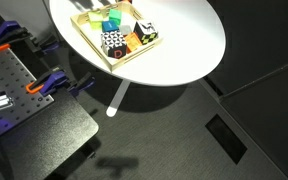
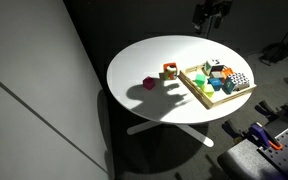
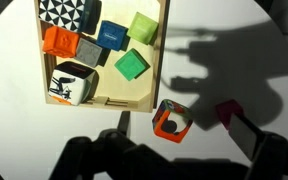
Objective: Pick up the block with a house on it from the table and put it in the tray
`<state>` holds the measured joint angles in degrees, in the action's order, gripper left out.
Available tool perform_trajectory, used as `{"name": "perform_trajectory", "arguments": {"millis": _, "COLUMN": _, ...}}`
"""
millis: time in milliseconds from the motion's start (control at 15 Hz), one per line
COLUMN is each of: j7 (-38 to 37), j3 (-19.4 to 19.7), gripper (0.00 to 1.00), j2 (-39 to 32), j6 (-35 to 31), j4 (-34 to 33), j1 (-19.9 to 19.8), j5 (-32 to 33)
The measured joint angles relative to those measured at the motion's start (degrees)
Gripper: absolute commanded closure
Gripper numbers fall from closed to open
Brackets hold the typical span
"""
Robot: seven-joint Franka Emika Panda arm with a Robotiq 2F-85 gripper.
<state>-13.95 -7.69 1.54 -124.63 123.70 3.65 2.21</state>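
The white round table (image 2: 144,60) carries the pale wooden tray (image 2: 197,92), which holds several patterned blocks. Two loose blocks lie on the table beside the tray: an orange block with a dark picture (image 2: 169,70) and a dark red block (image 2: 147,86). I cannot tell which one shows a house. In the wrist view the tray (image 3: 165,60) is at the upper left, the orange block (image 3: 169,120) lies between my fingers' lines, and the dark red block (image 3: 227,110) is to its right. My gripper (image 3: 181,126) is open and empty, high above the table (image 2: 212,14).
A black perforated workbench (image 1: 24,110) with orange clamps (image 1: 42,86) stands beside the table. The table's slim white leg (image 1: 117,98) reaches down to the dark floor. The arm's shadow falls across the tabletop near the loose blocks.
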Motion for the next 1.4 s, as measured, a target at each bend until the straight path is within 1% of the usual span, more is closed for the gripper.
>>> {"name": "perform_trajectory", "arguments": {"millis": 400, "j7": -4.13, "j3": 0.48, "gripper": 0.00, "j2": -8.75, "j6": -8.17, "j4": -4.52, "j1": 1.04, "j5": 3.51}}
{"name": "perform_trajectory", "arguments": {"millis": 733, "j7": -7.44, "j3": 2.68, "gripper": 0.00, "j2": -14.70, "j6": -9.66, "j4": -8.73, "j1": 2.69, "j5": 6.56}}
{"name": "perform_trajectory", "arguments": {"millis": 933, "j7": -7.99, "j3": 3.33, "gripper": 0.00, "j2": -15.95, "j6": -9.66, "j4": -10.02, "j1": 3.13, "j5": 6.93}}
{"name": "perform_trajectory", "arguments": {"millis": 1400, "j7": -8.10, "j3": 3.35, "gripper": 0.00, "j2": -15.99, "j6": -9.66, "j4": -10.19, "j1": 3.18, "j5": 6.94}}
